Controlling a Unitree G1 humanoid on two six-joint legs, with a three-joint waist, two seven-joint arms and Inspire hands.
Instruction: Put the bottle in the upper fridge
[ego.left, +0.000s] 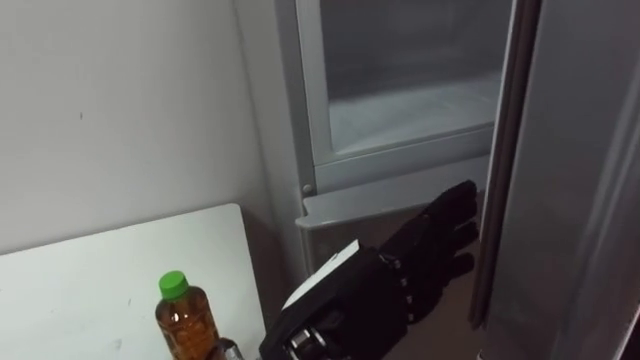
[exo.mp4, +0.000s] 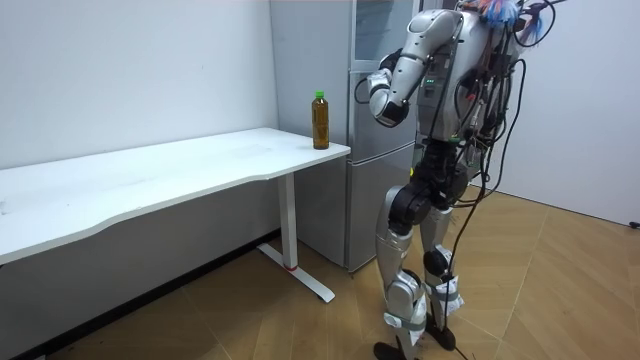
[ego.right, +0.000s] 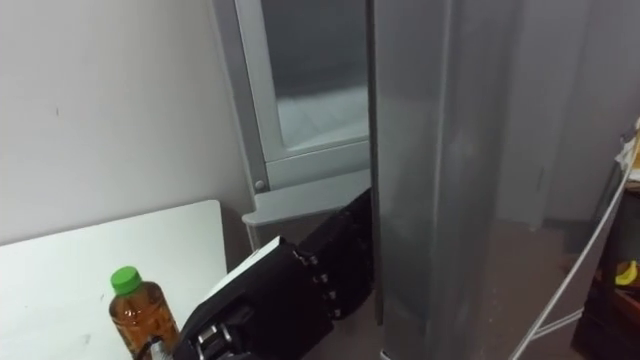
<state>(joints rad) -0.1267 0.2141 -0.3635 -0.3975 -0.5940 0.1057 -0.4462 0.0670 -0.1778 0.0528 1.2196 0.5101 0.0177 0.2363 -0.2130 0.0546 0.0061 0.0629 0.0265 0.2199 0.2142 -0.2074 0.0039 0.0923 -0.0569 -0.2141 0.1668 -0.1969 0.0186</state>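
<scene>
1. The fridge (exo.mp4: 365, 150) stands against the wall, just beside the end of the surface (exo.mp4: 150, 175); the robot stands upright, facing it.
2. The upper door (ego.left: 570, 180) is swung open at the right of the eye views, edge-on to the camera, and the pale upper compartment (ego.left: 410, 100) is exposed.
3. The surface is white and long, and carries the bottle at the corner nearest the fridge.
4. The left hand (ego.left: 435, 245) is raised in front of the fridge below the upper compartment. Its fingers (ego.left: 458, 200) are straight and unclenched, holding nothing, with their tips at the door's edge.
5. The bottle (ego.left: 185, 320) is upright with amber liquid and a green cap, apart from the hand.
</scene>
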